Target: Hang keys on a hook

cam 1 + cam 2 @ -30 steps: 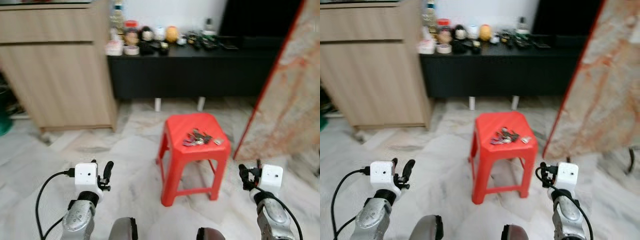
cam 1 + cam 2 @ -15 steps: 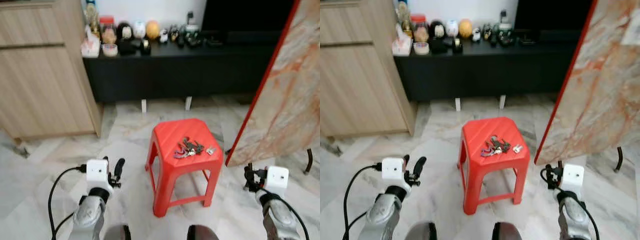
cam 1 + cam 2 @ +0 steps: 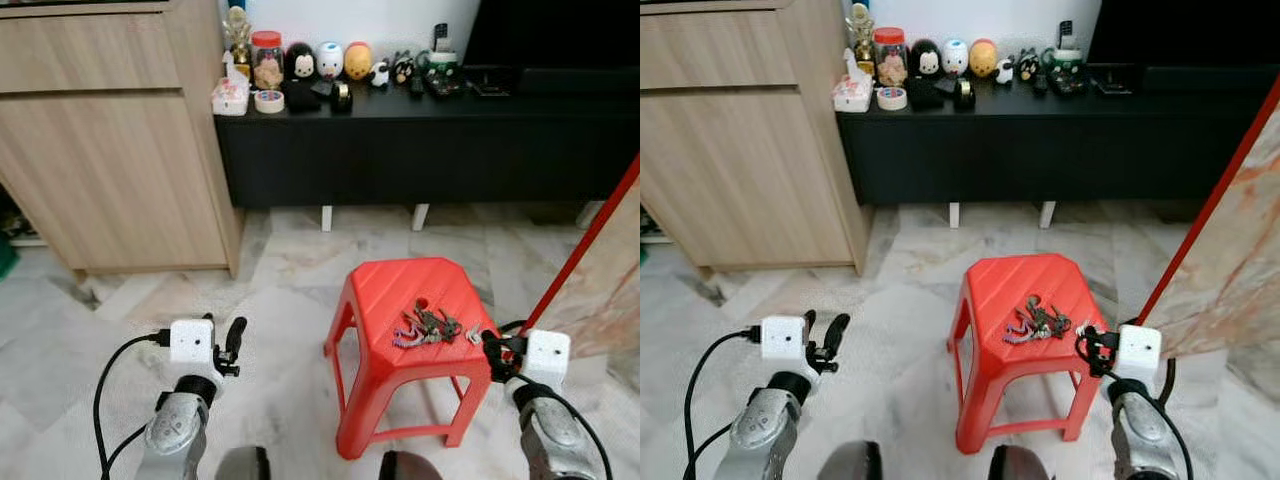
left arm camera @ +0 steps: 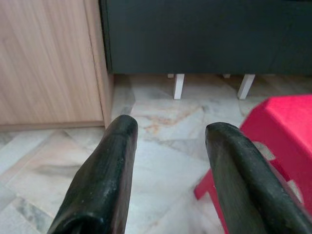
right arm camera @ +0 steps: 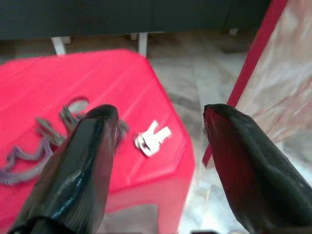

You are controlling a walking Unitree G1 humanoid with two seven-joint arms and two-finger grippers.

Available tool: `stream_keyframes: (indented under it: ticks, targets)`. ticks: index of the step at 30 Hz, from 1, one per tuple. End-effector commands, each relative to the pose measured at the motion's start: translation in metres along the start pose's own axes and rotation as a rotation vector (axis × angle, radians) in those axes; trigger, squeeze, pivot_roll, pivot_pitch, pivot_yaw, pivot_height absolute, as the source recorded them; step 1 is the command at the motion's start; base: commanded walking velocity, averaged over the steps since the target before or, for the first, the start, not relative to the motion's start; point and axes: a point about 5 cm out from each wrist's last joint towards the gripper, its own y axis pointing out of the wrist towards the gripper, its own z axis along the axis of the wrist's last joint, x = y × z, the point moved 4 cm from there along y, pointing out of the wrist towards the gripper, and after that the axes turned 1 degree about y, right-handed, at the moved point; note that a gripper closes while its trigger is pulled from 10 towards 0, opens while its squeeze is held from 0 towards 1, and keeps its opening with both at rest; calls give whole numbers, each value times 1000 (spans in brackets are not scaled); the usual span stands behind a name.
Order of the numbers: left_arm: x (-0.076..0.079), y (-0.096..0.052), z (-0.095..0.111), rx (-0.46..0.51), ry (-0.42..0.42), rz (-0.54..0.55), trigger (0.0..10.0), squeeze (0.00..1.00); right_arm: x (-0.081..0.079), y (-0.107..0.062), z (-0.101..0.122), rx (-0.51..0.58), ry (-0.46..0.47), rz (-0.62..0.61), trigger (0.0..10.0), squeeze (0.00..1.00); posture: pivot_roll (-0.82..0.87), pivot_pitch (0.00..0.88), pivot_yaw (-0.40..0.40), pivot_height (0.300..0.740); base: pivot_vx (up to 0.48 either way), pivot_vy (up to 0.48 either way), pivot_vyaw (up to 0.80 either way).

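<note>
**Keys on stool, both grippers released**

A bunch of keys (image 3: 424,327) is seen lying on the ridged top of a red moulded-plastic stool (image 3: 385,290), toward its right edge. A small separate silver key (image 5: 152,138) is seen flat beside the bunch, nearer the stool's front right corner. The metal is dull grey; a purplish looped piece is seen at the bunch's left end.

The right gripper (image 5: 161,161) is held just off the stool's right edge, its glossy black fingers spread apart, nothing between them. The left gripper (image 4: 168,165) is held over the polished marble floor (image 3: 290,260) left of the stool, fingers likewise parted and empty.

A low matte-black cabinet (image 3: 420,140) on white feet is seen behind, with small figurines and jars along its top. A light wood-grain cupboard (image 3: 110,140) stands at its left end. A red-edged marbled slab (image 3: 1230,250) leans at right.
</note>
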Motion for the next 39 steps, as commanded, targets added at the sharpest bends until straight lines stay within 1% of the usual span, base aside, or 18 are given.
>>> stream_keyframes:
  ticks: [1, 3, 9, 13, 15, 21, 23, 27, 33, 39]
  targets:
    - [-3, 0, 2, 6, 6, 7, 10000, 0, -4, 1, -1, -1, 10, 10, 10000, 0, 72, 0, -82, 591, 352, 0, 0]
    - [-3, 0, 3, 11, 6, 7, 10000, 0, -4, 1, -1, -1, 12, 10, 10000, 0, 72, 0, -82, 591, 292, 0, 0]
    - [-4, 0, 2, 4, 17, 12, 10000, 0, -5, 1, -1, -4, 15, 14, 10000, 0, 74, 0, -83, 591, 0, 0, 0]
    - [-5, 0, 1, 0, 30, 16, 10000, 0, -5, 1, 0, -3, -10, 18, 10000, 0, 75, 0, -82, 591, 0, -296, 0]
    - [-5, 0, 1, -1, 29, 13, 10000, 0, -5, 1, 1, 2, -17, 21, 10000, 0, 74, 0, -81, 591, 0, -364, 644]
    - [-5, 0, 1, -1, 28, 13, 10000, 0, -6, 1, 1, 3, -10, 21, 10000, 0, 74, 0, -81, 591, 0, -364, 706]
    - [-5, 0, 1, -1, 27, 13, 10000, 0, -5, 1, -1, -7, 10, 14, 10000, 0, 74, 0, -81, 591, 0, -371, 0]
    - [-4, 0, 0, -2, 25, 13, 10000, 0, -6, 1, -1, -6, 9, 19, 10000, 0, 72, 0, -83, 591, 0, -371, 0]
    - [-5, 1, 0, -3, 19, 16, 10000, 0, -8, 2, -1, -13, 5, 39, 10000, 0, 68, 0, -76, 591, 0, 0, 0]
    - [-2, 3, 0, -5, 10, 9, 10000, 0, -11, 3, -2, -26, -7, 72, 10000, 0, 68, 0, -75, 591, 0, 0, 0]
